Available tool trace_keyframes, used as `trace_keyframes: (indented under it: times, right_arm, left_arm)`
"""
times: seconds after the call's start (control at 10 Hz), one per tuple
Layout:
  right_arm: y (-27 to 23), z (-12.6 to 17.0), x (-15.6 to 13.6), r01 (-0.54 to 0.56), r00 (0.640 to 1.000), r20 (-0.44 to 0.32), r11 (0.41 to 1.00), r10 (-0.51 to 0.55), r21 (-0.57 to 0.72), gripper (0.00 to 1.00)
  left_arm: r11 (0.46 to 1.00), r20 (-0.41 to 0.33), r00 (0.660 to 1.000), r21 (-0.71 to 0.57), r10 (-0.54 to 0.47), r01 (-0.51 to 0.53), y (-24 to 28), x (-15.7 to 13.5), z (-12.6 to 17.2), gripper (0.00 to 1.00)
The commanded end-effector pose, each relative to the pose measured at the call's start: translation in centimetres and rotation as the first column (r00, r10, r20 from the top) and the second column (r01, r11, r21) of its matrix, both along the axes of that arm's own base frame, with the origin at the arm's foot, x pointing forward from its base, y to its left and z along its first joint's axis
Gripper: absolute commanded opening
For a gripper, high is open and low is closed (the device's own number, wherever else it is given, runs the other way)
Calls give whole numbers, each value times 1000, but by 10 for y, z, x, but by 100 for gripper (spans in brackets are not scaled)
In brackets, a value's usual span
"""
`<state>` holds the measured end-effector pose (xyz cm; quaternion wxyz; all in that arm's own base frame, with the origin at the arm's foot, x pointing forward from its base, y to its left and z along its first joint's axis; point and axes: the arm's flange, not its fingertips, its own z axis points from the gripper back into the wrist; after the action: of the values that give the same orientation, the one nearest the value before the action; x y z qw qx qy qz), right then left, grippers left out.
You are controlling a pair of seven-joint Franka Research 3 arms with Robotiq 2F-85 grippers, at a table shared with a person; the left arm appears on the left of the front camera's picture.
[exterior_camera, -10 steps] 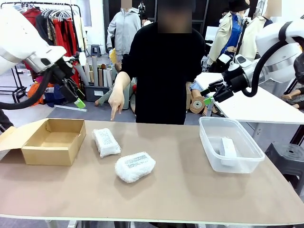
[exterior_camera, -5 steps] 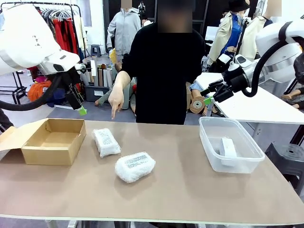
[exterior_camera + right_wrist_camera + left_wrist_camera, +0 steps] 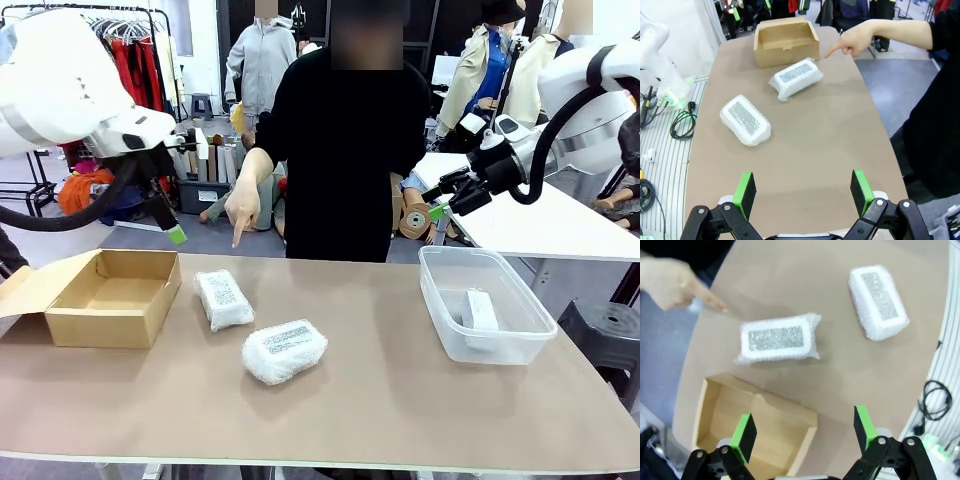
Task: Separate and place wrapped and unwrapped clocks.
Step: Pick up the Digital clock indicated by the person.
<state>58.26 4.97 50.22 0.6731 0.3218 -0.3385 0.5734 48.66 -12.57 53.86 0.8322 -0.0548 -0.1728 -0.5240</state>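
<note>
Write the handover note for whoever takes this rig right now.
Left claw: open, empty, raised near the cardboard box.
Right claw: open, empty, raised at the right side, by the tub.
Things: far bundle and near bundle lie apart on the table, between box and tub. The person's hand points down toward the far bundle.
Done: bare clock lies in the tub.
Left: both bundles, probably into the box, which holds nothing.

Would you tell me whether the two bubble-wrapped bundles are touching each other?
Apart. The left wrist view shows bare tabletop between the farther bundle and the nearer bundle.
</note>
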Motion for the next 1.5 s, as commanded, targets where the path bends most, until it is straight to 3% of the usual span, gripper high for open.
trace_keyframes:
  times: [0.0, 0.1, 0.2, 0.3, 0.5, 0.6, 0.7, 0.9, 1.0, 1.1, 1.4]
  right_arm:
    - [0, 1, 0, -3, 1000, 6, 1000, 3, -7, 100]
    - [0, 1, 0, -3, 1000, 6, 1000, 3, -7, 100]
    - [0, 1, 0, -3, 1000, 6, 1000, 3, -7, 100]
    - [0, 1, 0, -3, 1000, 6, 1000, 3, -7, 100]
    - [0, 1, 0, -3, 1000, 6, 1000, 3, -7, 100]
    - [0, 1, 0, -3, 1000, 6, 1000, 3, -7, 100]
    - [0, 1, 0, -3, 1000, 6, 1000, 3, -7, 100]
    - [0, 1, 0, -3, 1000, 6, 1000, 3, -7, 100]
    - [0, 1, 0, -3, 1000, 6, 1000, 3, -7, 100]
    - [0, 1, 0, -3, 1000, 6, 1000, 3, -7, 100]
    - [0, 1, 0, -3, 1000, 6, 1000, 3, -7, 100]
  left_arm:
    - [962, -101, 957, 54, 273, -268, -31, 5, 6, 100]
    - [914, -90, 909, 42, 406, -404, -45, 5, 4, 100]
    - [899, -132, 890, 18, 437, -438, -50, 10, 0, 100]
    - [855, -111, 849, 17, 516, -518, -52, 19, -4, 100]
    - [734, -53, 735, -36, 676, -678, -54, 40, -15, 100]
    - [706, -37, 708, -61, 705, -706, -53, 51, -20, 100]
    - [689, -30, 692, -76, 721, -721, -51, 61, -23, 100]
    - [701, -84, 705, -75, 705, -709, -51, 76, -33, 100]
    - [824, -81, 823, -19, 563, -566, -44, 69, -30, 100]
    - [699, -73, 703, -81, 707, -711, -47, 70, -33, 100]
    - [699, -73, 703, -81, 707, -711, -47, 70, -33, 100]
